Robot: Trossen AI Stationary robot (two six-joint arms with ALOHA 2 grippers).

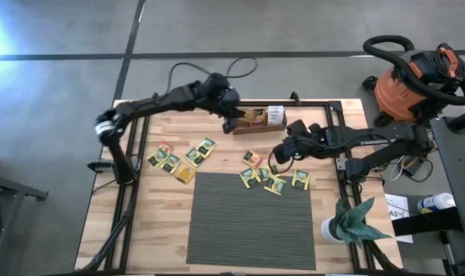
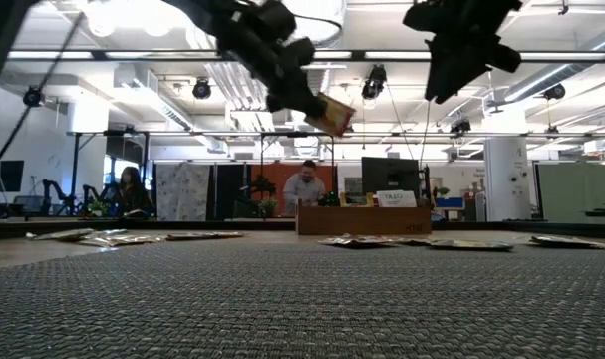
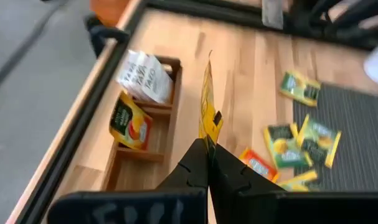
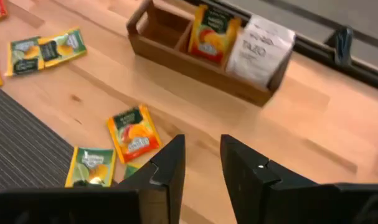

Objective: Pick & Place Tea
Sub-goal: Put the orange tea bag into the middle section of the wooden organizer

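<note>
My left gripper (image 3: 207,163) pinches a tea bag (image 3: 206,106) above the tray (image 3: 136,163)

Next I lower it into the empty slot; my right gripper (image 4: 201,163) hangs apart, holding nothing

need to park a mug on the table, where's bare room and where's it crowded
Free: the grey mat is bare apart from its top edge, and so is the wood strip left of it, below the left sachet cluster. Crowded: the sachets at the mat's top right, and around the wooden tray.
</note>
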